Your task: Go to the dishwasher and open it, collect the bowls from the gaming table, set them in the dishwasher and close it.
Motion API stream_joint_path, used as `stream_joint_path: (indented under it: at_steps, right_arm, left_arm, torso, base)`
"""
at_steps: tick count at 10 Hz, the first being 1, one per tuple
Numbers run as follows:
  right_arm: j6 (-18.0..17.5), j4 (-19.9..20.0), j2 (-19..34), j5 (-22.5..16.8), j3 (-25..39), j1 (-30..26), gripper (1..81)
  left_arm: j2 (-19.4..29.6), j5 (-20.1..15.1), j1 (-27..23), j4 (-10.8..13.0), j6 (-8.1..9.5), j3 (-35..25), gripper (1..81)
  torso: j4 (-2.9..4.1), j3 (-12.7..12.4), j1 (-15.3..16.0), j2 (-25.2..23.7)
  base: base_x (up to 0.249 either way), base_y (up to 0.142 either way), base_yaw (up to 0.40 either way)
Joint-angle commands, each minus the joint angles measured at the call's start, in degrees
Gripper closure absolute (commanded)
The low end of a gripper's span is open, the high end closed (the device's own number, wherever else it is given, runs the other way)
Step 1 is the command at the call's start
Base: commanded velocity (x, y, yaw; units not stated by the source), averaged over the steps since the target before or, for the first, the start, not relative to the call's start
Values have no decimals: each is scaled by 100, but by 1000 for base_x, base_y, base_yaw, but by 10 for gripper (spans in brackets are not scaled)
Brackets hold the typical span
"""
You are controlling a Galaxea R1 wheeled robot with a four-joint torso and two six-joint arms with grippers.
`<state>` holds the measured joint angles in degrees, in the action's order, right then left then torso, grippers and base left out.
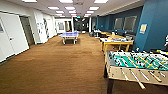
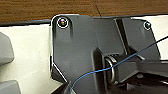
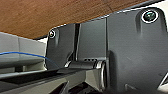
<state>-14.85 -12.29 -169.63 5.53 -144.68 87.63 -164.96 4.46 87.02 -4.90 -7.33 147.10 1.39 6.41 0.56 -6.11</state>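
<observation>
Whether either pincer is apart or together cannot be told; both wrist views look past dark robot parts to the brown carpet floor [image 3: 37, 15]. From the head view, the wooden foosball table with the green field [image 1: 140, 62] sits at four o'clock. The big yellow-sided gaming bench with the white top [image 1: 116, 42] stands at one o'clock, well beyond it. The robot seems to be driving. Small things lie on that bench, too blurry to name as bowls.
</observation>
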Motion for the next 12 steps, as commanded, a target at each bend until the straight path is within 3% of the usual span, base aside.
stream_joint_path:
  at_steps: [1,7,12]
  right_arm:
    - [26,-54,6,-246,37,-293,10]
    - [26,-151,23,-263,37,-285,10]
    - [26,-186,23,-263,37,-293,10]
  left_arm:
    - [60,-262,-268,-37,3,-6,10]
    - [60,-244,-242,-108,3,-6,10]
    - [68,-244,-242,-160,3,-6,10]
  torso:
    - [0,0,0,0]
    - [0,0,-2,0]
    - [0,0,-2,2]
  base:
    - [125,0,0]
    - [72,0,0]
    - [0,98,0]
